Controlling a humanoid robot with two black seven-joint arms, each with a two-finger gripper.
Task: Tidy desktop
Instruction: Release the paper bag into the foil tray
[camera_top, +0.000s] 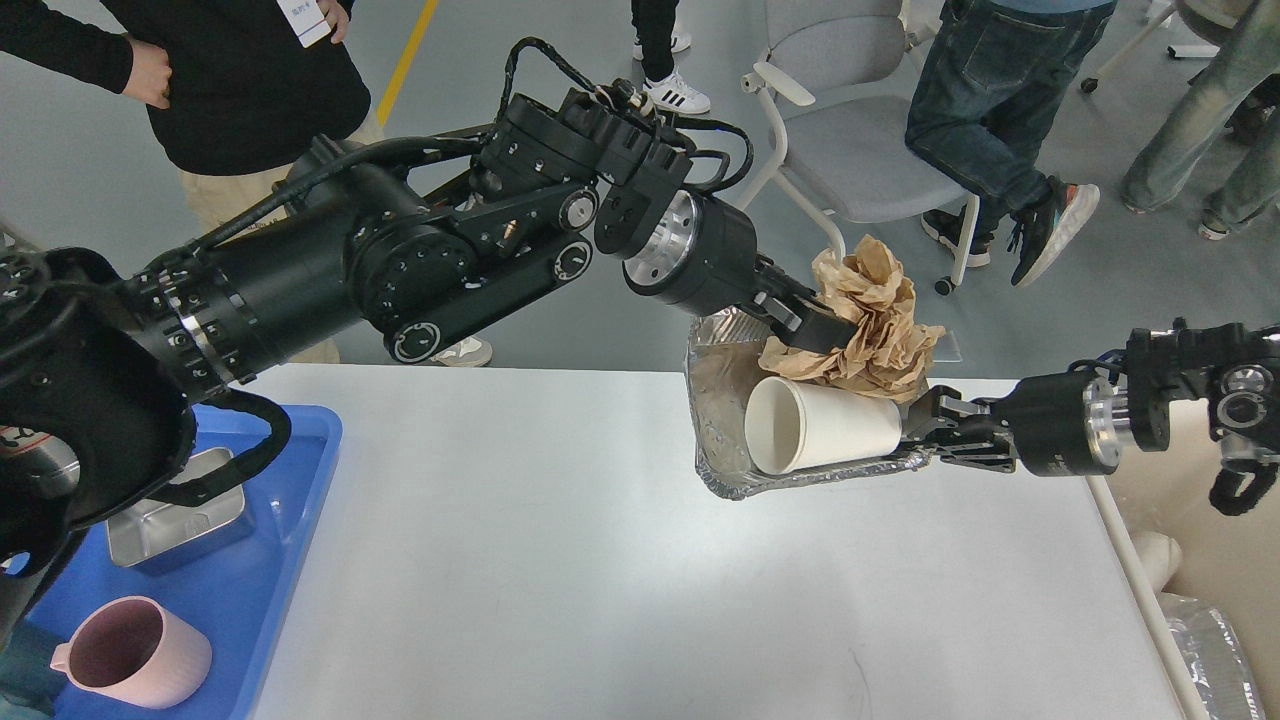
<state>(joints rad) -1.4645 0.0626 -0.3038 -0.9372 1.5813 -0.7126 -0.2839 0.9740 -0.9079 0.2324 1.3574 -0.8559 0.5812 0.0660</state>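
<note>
Desktop (600, 560): lies below both claws, filling the lower view.
Left gripper (822, 335): pinches crumpled brown paper (880, 325) over a foil tray (722, 400).
Right gripper (925, 432): clamps the tray's rim; a white paper cup (815, 425) lies inside.
Left edge: blue tray (280, 500) with metal tin (165, 525) and pink mug (130, 655).
Surface: white, glossy, rounded corners.

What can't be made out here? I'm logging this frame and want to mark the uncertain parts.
All in the head view:
- Inside of the foil tray: mostly covered by the paper cup and crumpled brown paper.
- Steel container in the blue tray: partly hidden by the left arm.
- Left gripper fingertips: buried in the paper.
- Pink mug: its handle side is barely visible.
</note>
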